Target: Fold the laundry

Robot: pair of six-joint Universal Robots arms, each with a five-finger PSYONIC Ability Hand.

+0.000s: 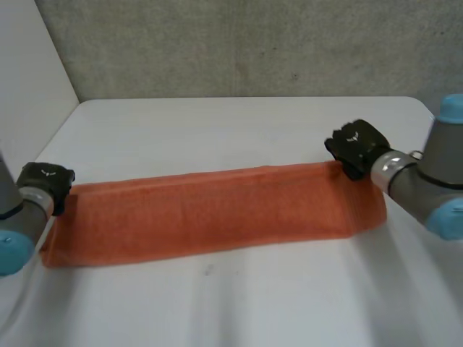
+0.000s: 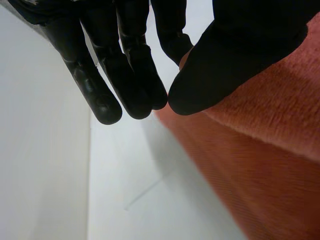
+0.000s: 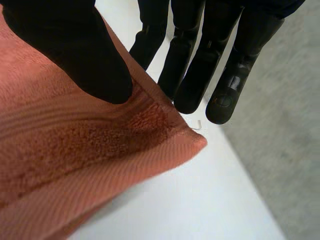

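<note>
A long orange towel (image 1: 210, 213), folded into a strip, lies across the white table (image 1: 239, 130). My left hand (image 1: 45, 181) is at the strip's left end, at its far corner. In the left wrist view my left hand (image 2: 225, 55) has its thumb on top of the towel (image 2: 270, 165) and straight fingers (image 2: 135, 75) behind the edge, pinching it. My right hand (image 1: 356, 144) holds the far right corner. There the thumb (image 3: 75, 45) presses down on the towel (image 3: 75, 165) and the fingers (image 3: 190, 75) sit under the edge.
A grey concrete wall (image 1: 253, 43) stands behind the table's far edge, and a white wall (image 1: 29, 65) rises at the left. Bare table surface lies in front of and beyond the towel.
</note>
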